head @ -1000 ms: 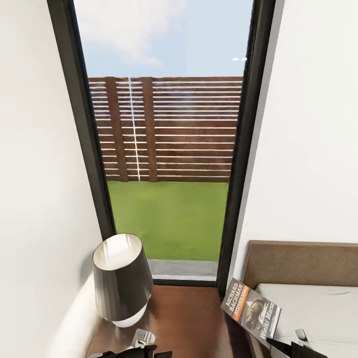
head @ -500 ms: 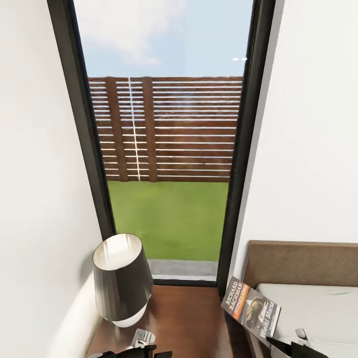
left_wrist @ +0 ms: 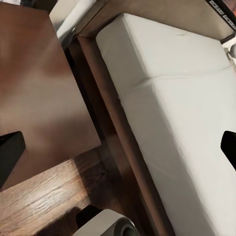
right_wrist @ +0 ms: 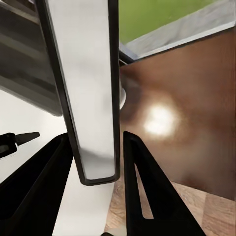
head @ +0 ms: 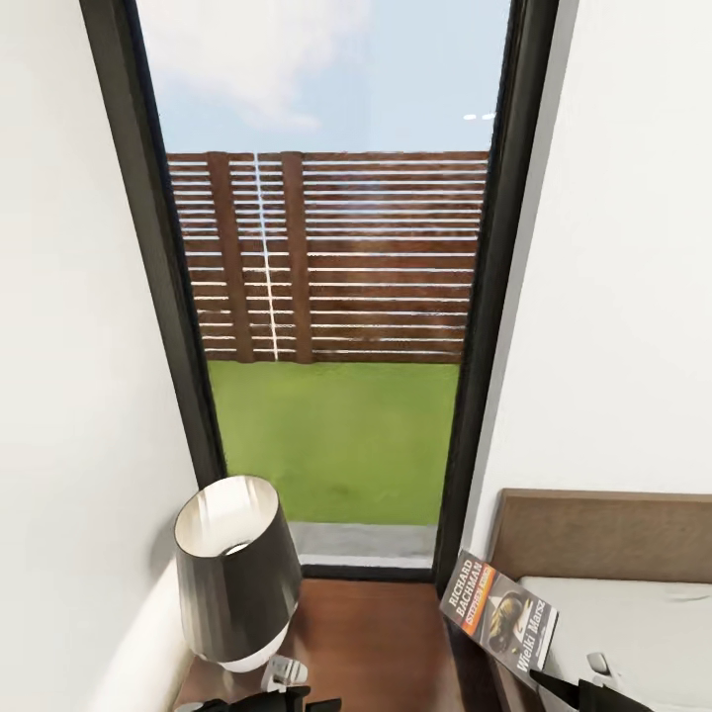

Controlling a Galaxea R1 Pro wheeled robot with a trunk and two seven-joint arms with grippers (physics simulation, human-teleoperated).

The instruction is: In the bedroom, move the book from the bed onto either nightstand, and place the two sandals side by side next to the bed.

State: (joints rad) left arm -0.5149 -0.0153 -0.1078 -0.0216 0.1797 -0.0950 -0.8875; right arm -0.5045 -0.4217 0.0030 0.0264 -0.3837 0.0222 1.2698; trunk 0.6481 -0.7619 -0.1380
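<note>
Your view has moved slightly forward; the book stays clamped in your right gripper, beside the nightstand. Left gripper is apart, idle.

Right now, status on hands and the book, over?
Right hand shut on the book, held tilted between bed and nightstand. Left hand open, empty. Lamp occupies the nightstand's left side.

Black gripper w/ tapered wedge fingers (matte); pale grey wrist housing.
</note>
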